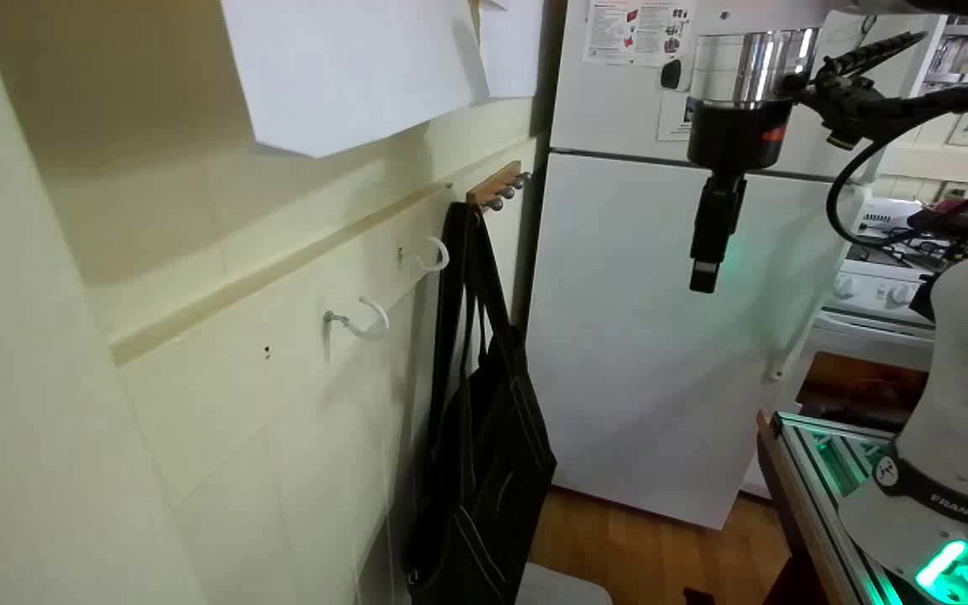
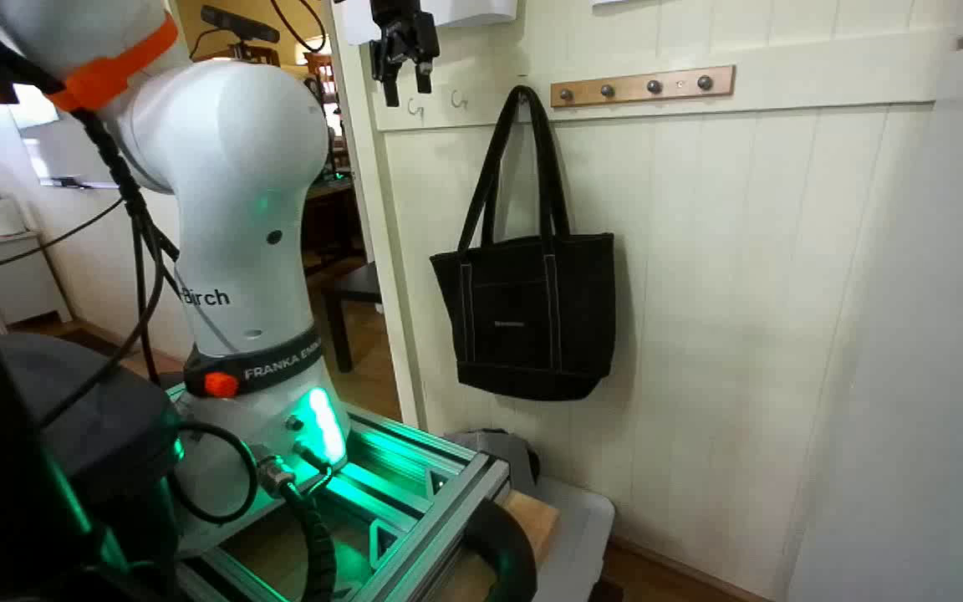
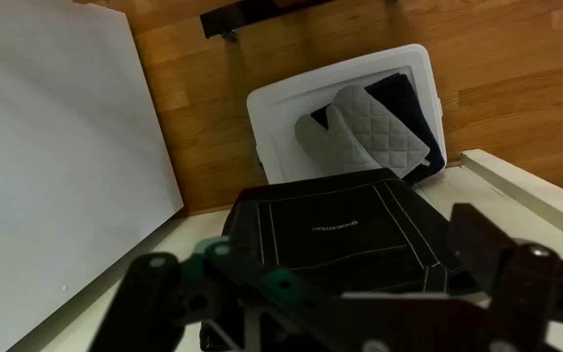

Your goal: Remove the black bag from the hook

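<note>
The black bag (image 1: 488,479) hangs upright against the pale wall, and it also shows in an exterior view (image 2: 536,318). Its long straps (image 2: 552,180) loop over one point on the pale rail, beside the wooden knob board. The hook there is covered by the tops of the straps. My gripper (image 2: 408,94) is open and empty, pointing down. In an exterior view (image 1: 704,277) it is seen edge-on, well apart from the bag and straps. In the wrist view, the bag's front (image 3: 333,225) shows between and beyond my open fingers (image 3: 355,215).
A wooden board with dark knobs (image 2: 642,87) is on the rail. White wire hooks (image 1: 366,323) stick out from the wall. A white fridge (image 1: 660,336) stands at the wall's end. Below the bag is a white bin (image 3: 281,142) with grey oven mitts (image 3: 359,127).
</note>
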Available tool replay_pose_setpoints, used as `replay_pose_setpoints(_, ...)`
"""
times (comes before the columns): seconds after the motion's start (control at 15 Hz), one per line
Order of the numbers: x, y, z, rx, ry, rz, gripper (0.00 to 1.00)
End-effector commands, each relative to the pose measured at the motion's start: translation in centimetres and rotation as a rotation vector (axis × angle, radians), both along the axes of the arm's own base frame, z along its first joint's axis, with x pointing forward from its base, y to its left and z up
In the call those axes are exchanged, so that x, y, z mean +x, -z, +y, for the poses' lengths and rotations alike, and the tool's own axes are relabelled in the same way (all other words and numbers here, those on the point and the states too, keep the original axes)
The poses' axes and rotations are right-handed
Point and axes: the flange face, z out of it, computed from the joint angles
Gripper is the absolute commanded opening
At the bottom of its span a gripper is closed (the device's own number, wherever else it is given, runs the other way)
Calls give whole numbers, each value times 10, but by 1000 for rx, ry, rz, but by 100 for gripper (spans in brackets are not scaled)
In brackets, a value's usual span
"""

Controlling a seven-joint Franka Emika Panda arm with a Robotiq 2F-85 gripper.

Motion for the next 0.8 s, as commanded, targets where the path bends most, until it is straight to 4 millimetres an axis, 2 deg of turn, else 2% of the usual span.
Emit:
replay_pose_setpoints(0.0, 0, -1, 0, 0, 0, 1, 100)
replay_pose_setpoints(0.4, 1, 2, -1, -15, -2, -9, 100)
replay_pose_setpoints(0.73, 16, 28, -21, -57, 0, -156, 100)
